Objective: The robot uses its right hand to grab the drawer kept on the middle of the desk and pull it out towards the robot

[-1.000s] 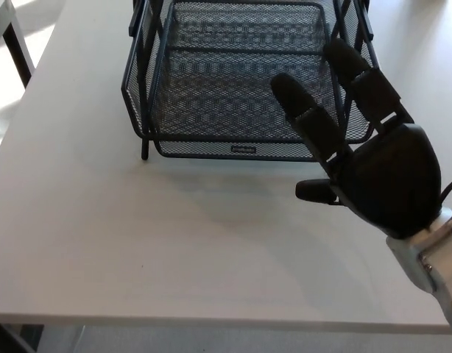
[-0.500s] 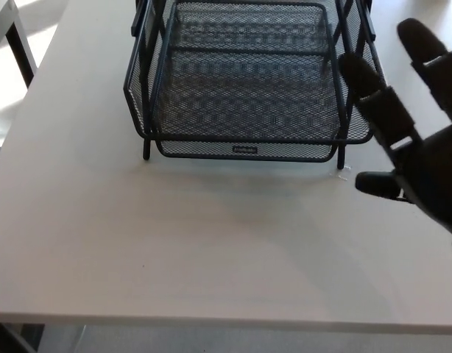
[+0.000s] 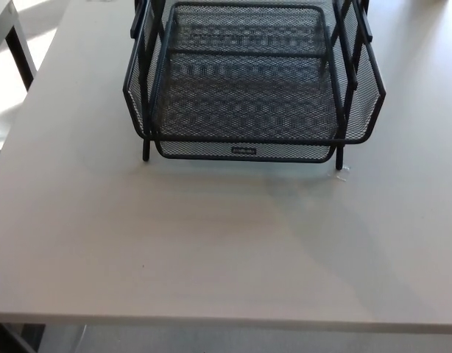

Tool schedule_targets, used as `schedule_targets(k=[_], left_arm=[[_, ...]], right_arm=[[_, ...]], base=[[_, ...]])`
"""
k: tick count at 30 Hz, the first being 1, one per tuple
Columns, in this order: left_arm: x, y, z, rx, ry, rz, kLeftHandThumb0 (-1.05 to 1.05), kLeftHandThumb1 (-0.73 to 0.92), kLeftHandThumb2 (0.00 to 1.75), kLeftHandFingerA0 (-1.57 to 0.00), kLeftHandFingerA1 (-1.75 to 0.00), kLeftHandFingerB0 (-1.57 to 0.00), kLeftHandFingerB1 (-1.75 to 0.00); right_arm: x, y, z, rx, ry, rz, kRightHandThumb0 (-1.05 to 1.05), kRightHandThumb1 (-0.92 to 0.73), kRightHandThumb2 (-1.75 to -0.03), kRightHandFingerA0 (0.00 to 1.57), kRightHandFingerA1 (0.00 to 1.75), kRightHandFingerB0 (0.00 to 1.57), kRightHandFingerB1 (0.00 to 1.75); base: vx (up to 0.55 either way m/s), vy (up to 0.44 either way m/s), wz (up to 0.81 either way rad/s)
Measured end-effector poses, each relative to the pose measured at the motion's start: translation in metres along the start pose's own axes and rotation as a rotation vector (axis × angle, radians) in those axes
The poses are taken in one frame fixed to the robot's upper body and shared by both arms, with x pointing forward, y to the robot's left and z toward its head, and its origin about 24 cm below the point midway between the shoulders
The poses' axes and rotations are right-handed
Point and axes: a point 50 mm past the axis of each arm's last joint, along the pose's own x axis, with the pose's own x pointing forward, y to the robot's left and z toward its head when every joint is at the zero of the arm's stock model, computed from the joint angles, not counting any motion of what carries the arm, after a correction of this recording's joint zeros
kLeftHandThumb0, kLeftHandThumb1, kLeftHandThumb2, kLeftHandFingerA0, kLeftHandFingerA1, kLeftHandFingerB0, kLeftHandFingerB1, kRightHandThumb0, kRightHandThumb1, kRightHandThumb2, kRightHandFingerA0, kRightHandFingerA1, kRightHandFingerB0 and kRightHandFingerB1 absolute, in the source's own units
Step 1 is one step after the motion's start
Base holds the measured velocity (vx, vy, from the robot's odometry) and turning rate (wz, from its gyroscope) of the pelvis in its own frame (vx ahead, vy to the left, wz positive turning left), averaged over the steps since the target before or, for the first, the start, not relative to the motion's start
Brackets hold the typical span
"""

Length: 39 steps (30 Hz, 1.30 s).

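A black wire-mesh drawer (image 3: 244, 150) sits in its black frame (image 3: 145, 110) at the far middle of the white desk (image 3: 174, 243). The drawer's front rim with a small label faces me and stands slightly out past the frame's front legs. The tray is empty inside. Neither of my hands shows in the head view.
The desk's near edge (image 3: 211, 320) runs along the bottom of the picture. A small clear tag (image 3: 343, 173) lies by the frame's right front leg. At the upper left stands part of another white table (image 3: 9, 29) with a dark leg.
My right hand, open over the drawer's right front one second ago, drew away to the right and has left the picture. The drawer has stayed put.
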Motion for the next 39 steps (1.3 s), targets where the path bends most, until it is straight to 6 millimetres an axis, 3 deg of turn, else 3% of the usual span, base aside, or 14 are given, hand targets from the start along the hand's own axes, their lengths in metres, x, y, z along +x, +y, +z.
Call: schedule_targets(k=[8, 9, 10, 13, 14, 17, 18, 22, 24, 25, 28, 33, 34, 39], left_arm=[[-0.002, 0.002, 0.002, -0.013, -0.015, 0.014, -0.34, 0.75, 0.62, -0.56, -0.88, -0.56, -0.55], [-0.002, 0.002, 0.002, -0.013, -0.015, 0.014, -0.34, 0.74, 0.62, -0.57, -0.93, -0.55, -0.59], [-0.002, 0.002, 0.002, -0.014, -0.016, 0.015, -0.34, 0.73, 0.61, -0.57, -0.95, -0.54, -0.61], [-0.002, 0.001, 0.002, -0.013, -0.015, 0.014, -0.35, 0.74, 0.63, -0.57, -0.93, -0.53, -0.57], [-0.002, 0.001, 0.002, -0.013, -0.015, 0.014, -0.35, 0.72, 0.61, -0.57, -0.95, -0.53, -0.59], [-0.002, 0.001, 0.002, -0.013, -0.015, 0.014, -0.34, 0.74, 0.62, -0.56, -0.86, -0.55, -0.54], [-0.002, 0.001, 0.002, -0.013, -0.015, 0.014, -0.36, 0.71, 0.61, -0.56, -0.98, -0.53, -0.57], [-0.002, 0.001, 0.002, -0.013, -0.015, 0.014, -0.34, 0.71, 0.61, -0.55, -0.94, -0.53, -0.57], [-0.002, 0.001, 0.002, -0.014, -0.015, 0.014, -0.37, 0.74, 0.62, -0.55, -0.95, -0.53, -0.59], [-0.002, 0.001, 0.002, -0.013, -0.015, 0.014, -0.37, 0.8, 0.64, -0.56, -0.92, -0.55, -0.58], [-0.002, 0.001, 0.003, -0.013, -0.02, 0.016, -0.38, 0.8, 0.64, -0.55, -0.93, -0.52, -0.65], [-0.002, 0.001, 0.004, -0.012, -0.022, 0.015, -0.34, 0.72, 0.61, -0.57, -0.97, -0.55, -0.62], [-0.002, 0.001, 0.004, -0.012, -0.022, 0.015, -0.34, 0.71, 0.6, -0.57, -0.96, -0.54, -0.6], [-0.002, 0.001, 0.005, -0.011, -0.027, 0.017, -0.33, 0.74, 0.62, -0.55, -0.87, -0.53, -0.56]], right_arm=[[-0.042, 0.008, -0.044, -0.077, 0.127, 0.1, -0.89, -0.8, -0.64, 0.01, 0.37, 0.08, 0.32], [-0.047, 0.011, -0.049, -0.089, 0.145, 0.11, -0.87, -0.61, -1.02, 0.02, 0.23, 0.01, 0.28], [-0.052, 0.013, -0.053, -0.097, 0.158, 0.122, -0.91, -0.77, -0.65, 0.0, 0.34, 0.06, 0.33], [-0.066, 0.021, -0.065, -0.122, 0.199, 0.164, -0.41, -0.27, -0.94, 0.01, 0.53, 0.0, 0.49], [-0.071, 0.024, -0.069, -0.129, 0.216, 0.18, -0.87, -0.69, -0.62, 0.05, 0.41, 0.14, 0.36], [-0.087, 0.031, -0.079, -0.151, 0.262, 0.221, -0.84, -0.56, -0.94, 0.04, 0.43, 0.09, 0.45], [-0.091, 0.032, -0.082, -0.157, 0.276, 0.233, -0.83, -0.72, -0.62, 0.05, 0.4, 0.15, 0.35], [-0.113, 0.04, -0.093, -0.179, 0.338, 0.288, -0.84, -0.57, -0.94, 0.03, 0.48, 0.15, 0.47], [-0.124, 0.043, -0.099, -0.191, 0.372, 0.315, -0.8, -0.73, -0.62, 0.12, 0.47, 0.22, 0.35], [-0.129, 0.045, -0.1, -0.196, 0.385, 0.326, -0.39, -0.43, -1.02, 0.01, 0.53, 0.0, 0.5], [-0.145, 0.049, -0.106, -0.215, 0.435, 0.368, -0.75, -0.74, -0.62, 0.12, 0.5, 0.23, 0.37], [-0.172, 0.051, -0.114, -0.236, 0.527, 0.424, -0.75, -0.64, -0.98, 0.12, 0.57, 0.24, 0.49], [-0.177, 0.052, -0.115, -0.237, 0.546, 0.434, -0.74, -0.82, -0.65, 0.13, 0.56, 0.3, 0.39], [-0.206, 0.053, -0.116, -0.242, 0.666, 0.493, -0.71, -0.8, -0.64, 0.24, 0.59, 0.35, 0.46]], base=[[0.0, 0.0, 0.0], [0.0, 0.0, 0.0], [0.0, 0.0, 0.0], [0.0, 0.0, 0.0], [0.0, 0.0, 0.0], [0.0, 0.0, 0.0], [0.0, 0.0, 0.0], [0.0, 0.0, 0.0], [0.0, 0.0, 0.0], [0.0, 0.0, 0.0], [0.0, 0.0, 0.0], [0.0, 0.0, 0.0], [0.0, 0.0, 0.0], [0.0, 0.0, 0.0]])
